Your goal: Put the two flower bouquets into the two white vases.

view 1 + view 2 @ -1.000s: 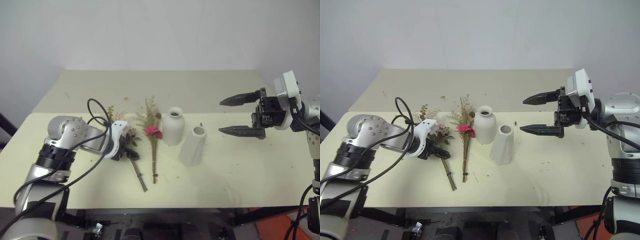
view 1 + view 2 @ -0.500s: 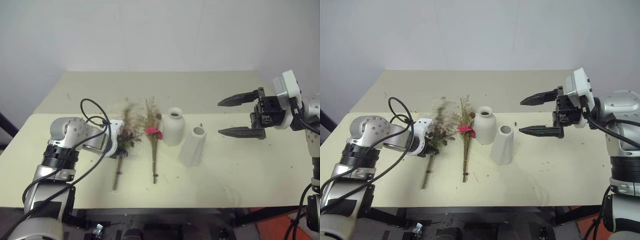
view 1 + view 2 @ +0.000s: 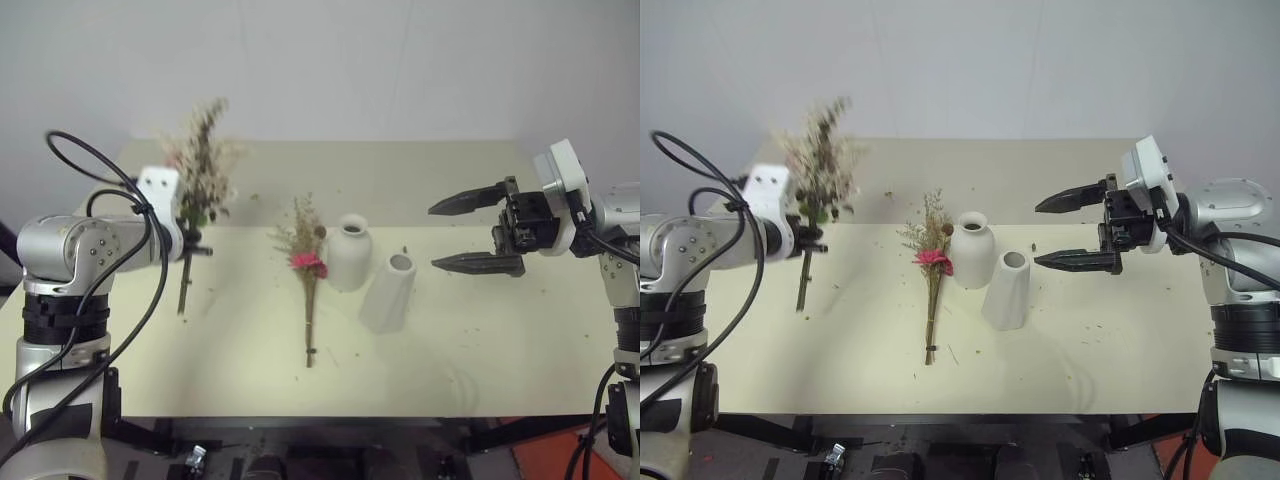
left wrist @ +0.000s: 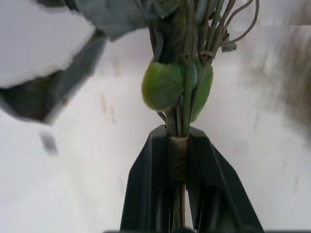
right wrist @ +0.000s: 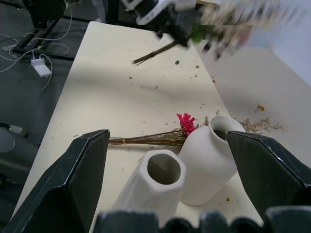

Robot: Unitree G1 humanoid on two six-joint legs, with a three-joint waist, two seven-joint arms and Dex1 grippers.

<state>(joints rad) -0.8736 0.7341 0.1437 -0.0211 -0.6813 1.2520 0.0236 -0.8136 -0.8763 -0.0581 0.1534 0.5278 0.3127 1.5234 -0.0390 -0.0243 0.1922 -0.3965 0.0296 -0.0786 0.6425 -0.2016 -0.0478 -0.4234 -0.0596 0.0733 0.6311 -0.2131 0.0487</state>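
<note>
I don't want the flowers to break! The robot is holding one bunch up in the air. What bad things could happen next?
The left tool pinches the cream-white bouquet only by its thin wrapped stems, so the bunch might slip or snap.

The two white vases, the round vase and the taller vase, stand very close together; a missed push at a narrow mouth could tip one over.

The pink-flowered bouquet lies right beside the round vase and could get knocked.

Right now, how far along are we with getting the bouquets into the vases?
Nothing is placed yet: the round vase and the taller tapered vase both stand empty. In hand: the left gripper is shut on the cream-white bouquet, held above the table. The pink-flowered bouquet lies beside the round vase. The right gripper hangs open.
</note>
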